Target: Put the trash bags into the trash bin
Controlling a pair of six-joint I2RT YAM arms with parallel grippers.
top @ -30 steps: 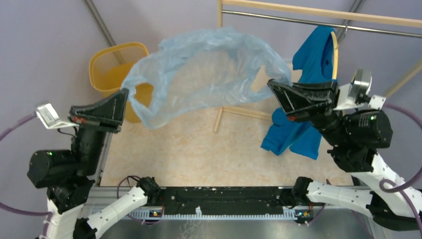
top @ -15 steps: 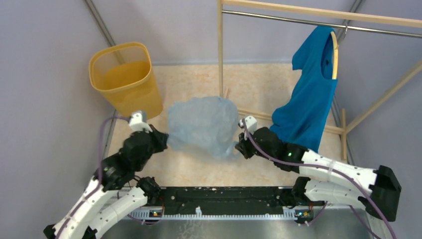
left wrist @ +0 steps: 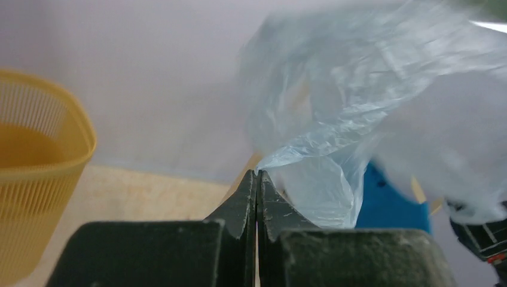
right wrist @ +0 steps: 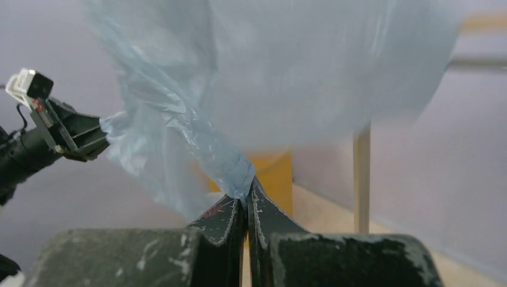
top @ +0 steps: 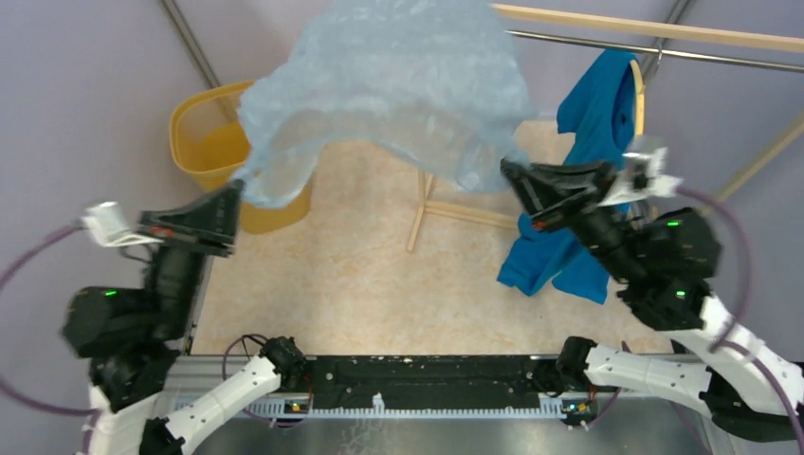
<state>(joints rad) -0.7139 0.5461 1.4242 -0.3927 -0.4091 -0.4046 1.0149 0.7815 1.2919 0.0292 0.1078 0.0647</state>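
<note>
A pale blue translucent trash bag (top: pixel 398 81) billows high in the air between both arms. My left gripper (top: pixel 237 187) is shut on one edge of the bag (left wrist: pixel 311 161), and my right gripper (top: pixel 505 166) is shut on the opposite edge of the bag (right wrist: pixel 233 161). The yellow mesh trash bin (top: pixel 204 142) stands at the far left on the floor, partly hidden behind the bag's left side. In the left wrist view the bin (left wrist: pixel 36 173) sits at the left, well apart from the jaws.
A bright blue shirt (top: pixel 588 142) hangs from a wooden clothes rack (top: pixel 645 33) at the right, close behind my right arm. The rack's upright post (top: pixel 417 213) and floor bar stand mid-scene. Grey walls close in on both sides.
Both arms have swung up from low over the floor, lifting the bag from a crumpled bunch into a wide billowing sheet. Both grippers stayed shut on it.
</note>
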